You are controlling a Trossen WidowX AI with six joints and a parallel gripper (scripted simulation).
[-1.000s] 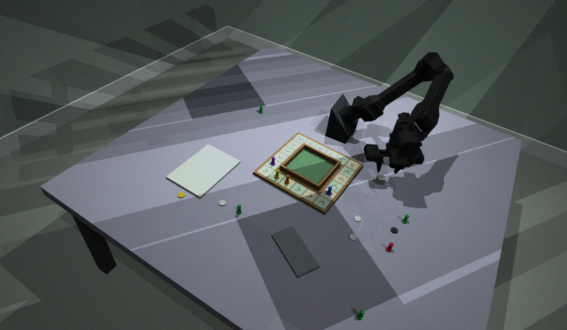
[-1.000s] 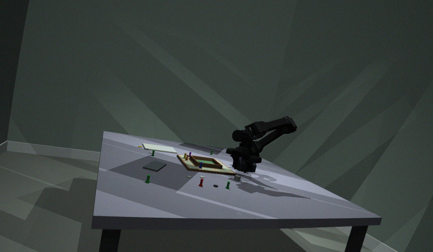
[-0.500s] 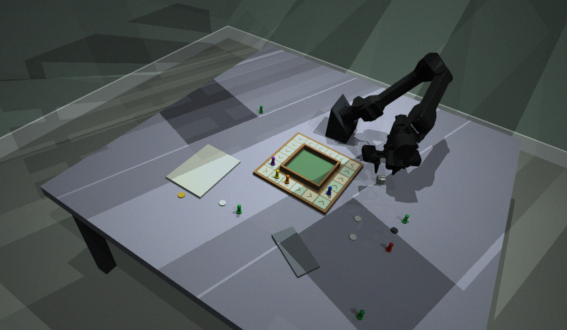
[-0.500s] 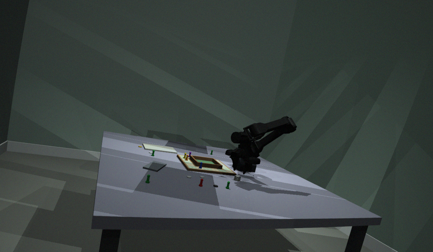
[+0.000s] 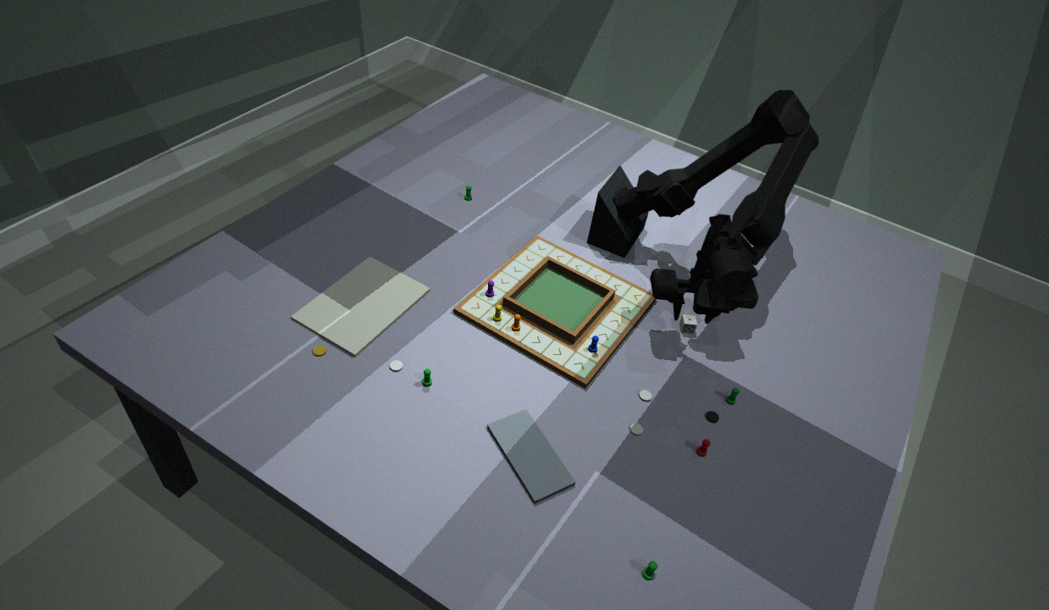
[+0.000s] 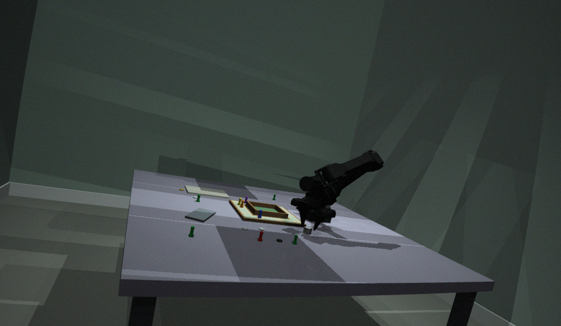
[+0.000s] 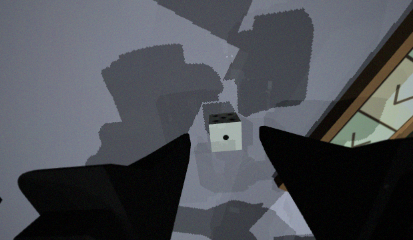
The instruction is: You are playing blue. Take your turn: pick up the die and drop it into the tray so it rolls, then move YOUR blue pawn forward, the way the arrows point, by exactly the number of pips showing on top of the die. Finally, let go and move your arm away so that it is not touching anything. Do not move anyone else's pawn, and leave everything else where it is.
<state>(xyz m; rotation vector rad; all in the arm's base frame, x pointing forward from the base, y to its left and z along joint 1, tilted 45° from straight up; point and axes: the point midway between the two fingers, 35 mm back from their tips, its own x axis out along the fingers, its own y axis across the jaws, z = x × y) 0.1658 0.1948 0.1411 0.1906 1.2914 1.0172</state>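
- The claw (image 7: 225, 133) hangs just above the die (image 7: 225, 136), its fingers apart and holding nothing.
- In the wrist view the die lies in the gap between the two dark fingertips, touching neither.
- The die rests on the tabletop (image 5: 452, 440), just beside the board (image 5: 467, 311) at its corner nearest the arm (image 5: 740, 152).
- In the wrist view one die face shows a single pip; a shaded face next to it carries several, the count too dim to tell.
- The top view shows the die (image 5: 688, 324) as a small pale cube below the claw (image 5: 683, 303), clear of the board's edge.
- The tray (image 5: 515, 302), green inside with a brown wall, sits in the middle of the board.
- The blue pawn (image 5: 593, 343) stands upright on a board square along the side nearest the camera, close to the bottom corner in the top view.
- Purple (image 5: 490, 288), yellow (image 5: 497, 312) and orange (image 5: 516, 321) pawns stand on squares near the board's left corner.
- Loose green pawns stand off the board; one (image 5: 732, 395) is near a red pawn (image 5: 702, 447) and a black disc (image 5: 712, 416).
- White discs (image 5: 646, 394) lie between the board and those pawns.
- A pale card (image 5: 361, 303) and a grey card (image 5: 530, 455) lie flat on the tabletop, well apart from the die.
- From the exterior view the arm (image 6: 347, 168) bends down over the die (image 6: 307, 230), and the claw (image 6: 309, 223) points at the tabletop.
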